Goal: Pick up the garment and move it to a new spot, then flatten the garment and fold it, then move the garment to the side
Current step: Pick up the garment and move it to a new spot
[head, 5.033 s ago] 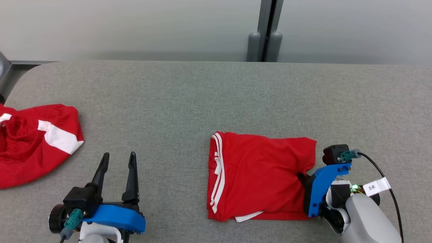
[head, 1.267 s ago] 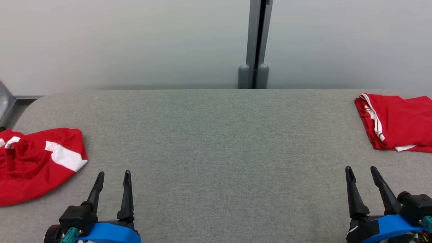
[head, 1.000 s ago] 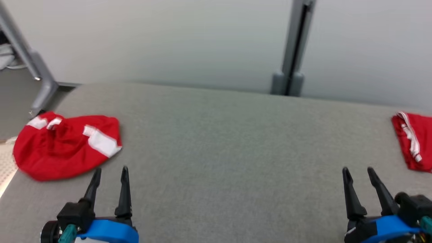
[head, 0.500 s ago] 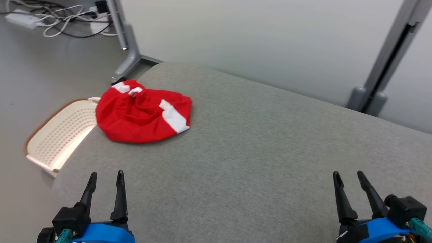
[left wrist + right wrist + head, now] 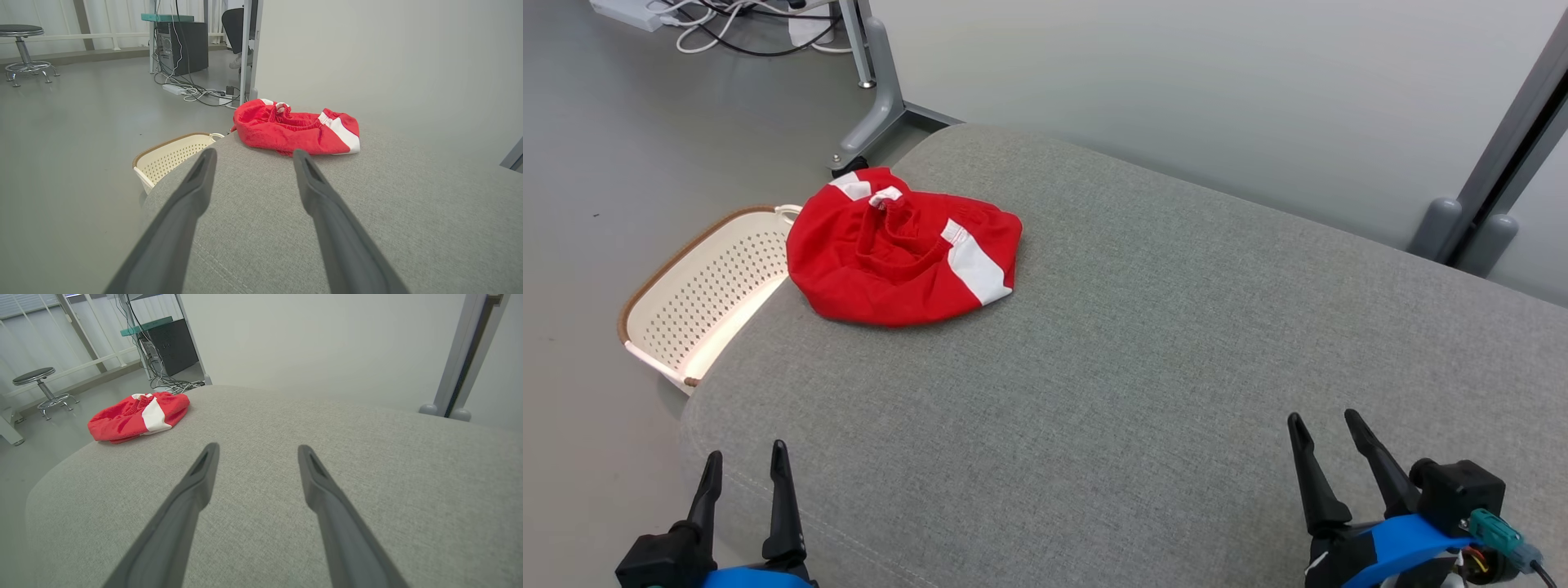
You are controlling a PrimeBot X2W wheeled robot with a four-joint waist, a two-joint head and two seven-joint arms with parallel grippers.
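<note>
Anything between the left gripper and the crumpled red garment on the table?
Nothing visible. The left gripper, open, points across bare grey table toward the red garment, which lies near the table's far left corner. The white basket sits off the table's edge, to the left of that line.

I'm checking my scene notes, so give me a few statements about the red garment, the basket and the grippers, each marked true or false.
The red garment lies bunched on the grey table. True.
The left gripper holds the garment. False: it is open and well apart from it.
A cream basket stands beside the table's end, near the garment. True.
The right gripper is shut. False: its jaws stand open over bare table.
The garment is plain red. False: it has white panels.
</note>
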